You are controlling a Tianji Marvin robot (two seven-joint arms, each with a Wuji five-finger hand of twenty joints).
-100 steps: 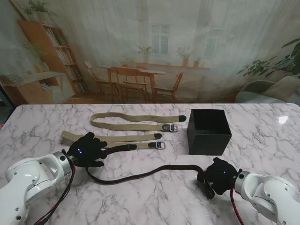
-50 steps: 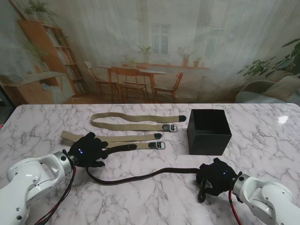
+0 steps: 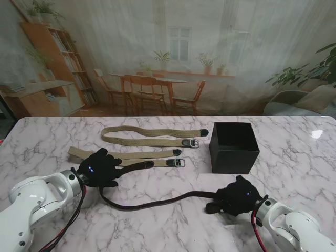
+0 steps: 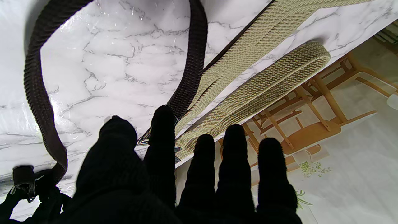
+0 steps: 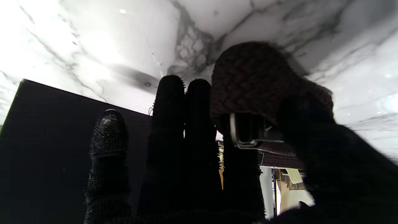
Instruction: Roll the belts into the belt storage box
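Observation:
A dark brown woven belt (image 3: 157,202) lies in a long curve across the near table between my two hands. My right hand (image 3: 237,197) is shut on its buckle end. In the right wrist view the belt (image 5: 248,77) curls over the silver buckle (image 5: 245,132) between thumb and fingers. My left hand (image 3: 97,168) hovers with its fingers spread, over the belt's other end (image 4: 192,62). Two tan belts (image 3: 152,134) (image 3: 131,155) lie folded farther from me. The black storage box (image 3: 231,163) stands open-topped, just beyond my right hand.
The tan belts (image 4: 264,84) run close past my left fingertips. The box wall (image 5: 46,130) fills one side of the right wrist view. A printed room backdrop stands behind the table's far edge.
My right hand has moved left along the table with the buckle end, curling the belt inward. The belt's slack now bows nearer to me. The left hand has stayed put.

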